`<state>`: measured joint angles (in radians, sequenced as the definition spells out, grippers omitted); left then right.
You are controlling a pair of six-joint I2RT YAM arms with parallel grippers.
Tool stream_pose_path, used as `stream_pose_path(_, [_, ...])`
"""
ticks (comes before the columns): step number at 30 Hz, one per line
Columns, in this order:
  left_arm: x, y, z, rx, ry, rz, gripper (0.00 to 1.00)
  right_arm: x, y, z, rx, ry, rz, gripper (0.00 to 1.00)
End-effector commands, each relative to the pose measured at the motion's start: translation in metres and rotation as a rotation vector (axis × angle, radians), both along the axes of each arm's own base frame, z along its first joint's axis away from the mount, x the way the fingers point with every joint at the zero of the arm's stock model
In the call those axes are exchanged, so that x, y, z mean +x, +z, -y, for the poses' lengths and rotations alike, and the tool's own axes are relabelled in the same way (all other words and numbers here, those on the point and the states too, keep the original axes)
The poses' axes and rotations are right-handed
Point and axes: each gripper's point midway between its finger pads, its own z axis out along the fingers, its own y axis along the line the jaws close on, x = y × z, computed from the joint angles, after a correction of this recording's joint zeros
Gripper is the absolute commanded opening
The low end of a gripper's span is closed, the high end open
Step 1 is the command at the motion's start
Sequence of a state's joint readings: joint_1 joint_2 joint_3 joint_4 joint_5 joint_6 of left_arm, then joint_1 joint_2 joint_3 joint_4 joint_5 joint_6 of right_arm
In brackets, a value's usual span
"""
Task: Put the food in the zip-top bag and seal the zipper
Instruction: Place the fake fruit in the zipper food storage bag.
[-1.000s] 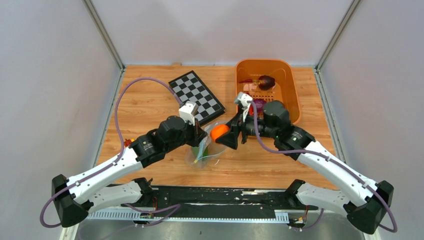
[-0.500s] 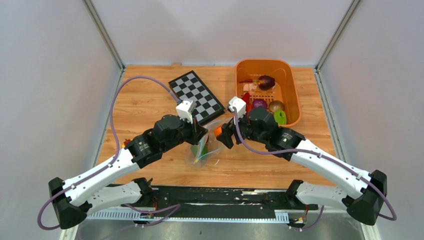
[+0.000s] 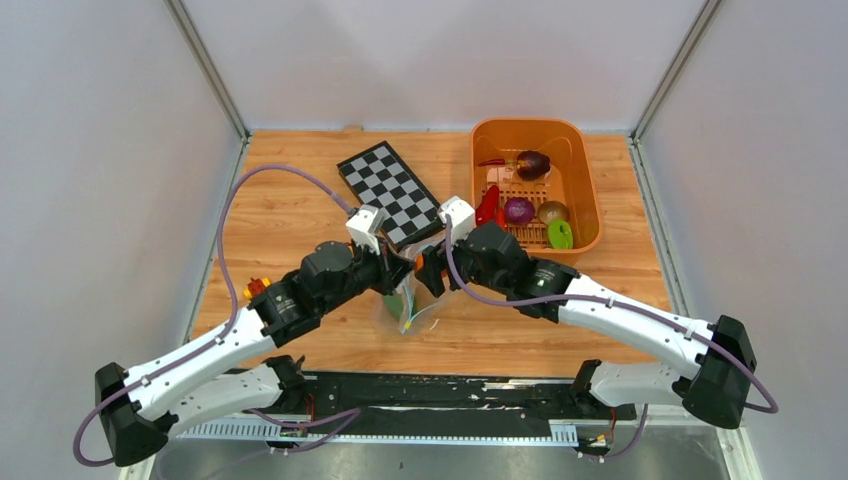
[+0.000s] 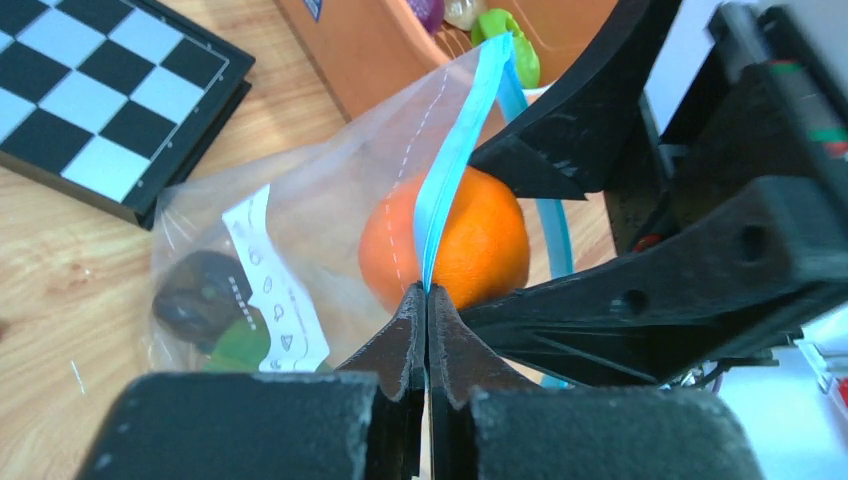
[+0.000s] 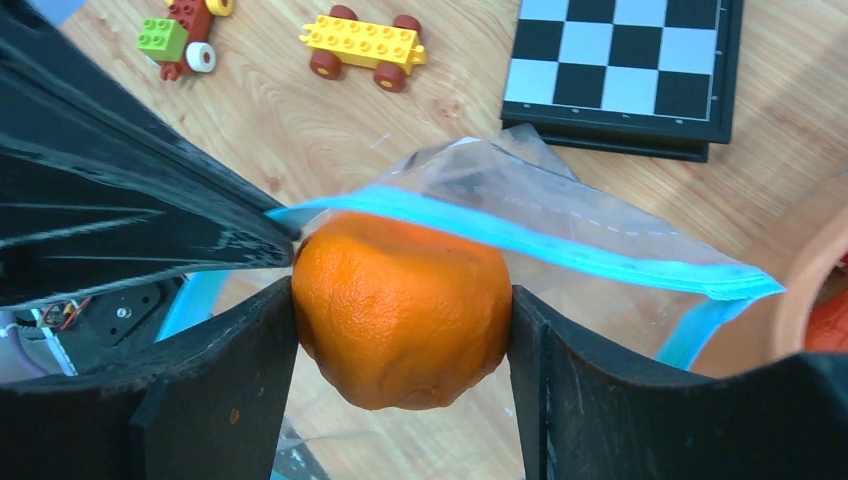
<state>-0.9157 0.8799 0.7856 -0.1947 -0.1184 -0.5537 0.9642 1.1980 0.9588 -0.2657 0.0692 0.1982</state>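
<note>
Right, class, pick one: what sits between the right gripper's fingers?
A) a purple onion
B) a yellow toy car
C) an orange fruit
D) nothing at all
C: in the right wrist view the orange fruit is clamped between the fingers of the right gripper, right at the blue zipper of the zip-top bag.

the wooden table [image 3: 290, 230] carried a black-and-white checkerboard [image 3: 392, 193] near its far middle, an orange basket [image 3: 588, 190] at the far right, and a yellow toy car [image 5: 363, 42] beside some toy bricks [image 5: 180, 35].
</note>
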Motion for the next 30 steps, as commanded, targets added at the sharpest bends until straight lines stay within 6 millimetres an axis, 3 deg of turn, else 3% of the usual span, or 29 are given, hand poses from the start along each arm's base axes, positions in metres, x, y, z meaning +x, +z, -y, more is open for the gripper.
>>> stream_pose_path(1, [-0.007,0.017,-0.003,-0.155,0.001,0.052,0.00,0.000,0.026,-0.013,0.098,-0.053,0.054,0.53])
stream_pose_path(9, [-0.021,0.026,-0.012,-0.252,-0.025,0.099,0.00,-0.002,0.004,-0.013,0.023,-0.084,0.054,0.63])
stream_pose_path(12, [-0.022,0.032,-0.015,-0.245,-0.022,0.107,0.00,-0.002,0.011,-0.016,0.028,-0.091,0.064,0.67])
stream_pose_path(21, [-0.024,0.019,-0.016,-0.229,-0.022,0.071,0.00,-0.010,0.018,-0.019,0.068,-0.097,0.094,0.84])
stream_pose_path(25, [-0.023,0.019,-0.016,-0.218,-0.021,0.073,0.00,-0.014,0.027,-0.014,0.107,-0.094,0.105,0.87])
stream_pose_path(30, [-0.020,0.015,-0.018,-0.188,-0.007,0.078,0.00,-0.028,0.052,-0.008,0.206,-0.038,0.132,0.87])
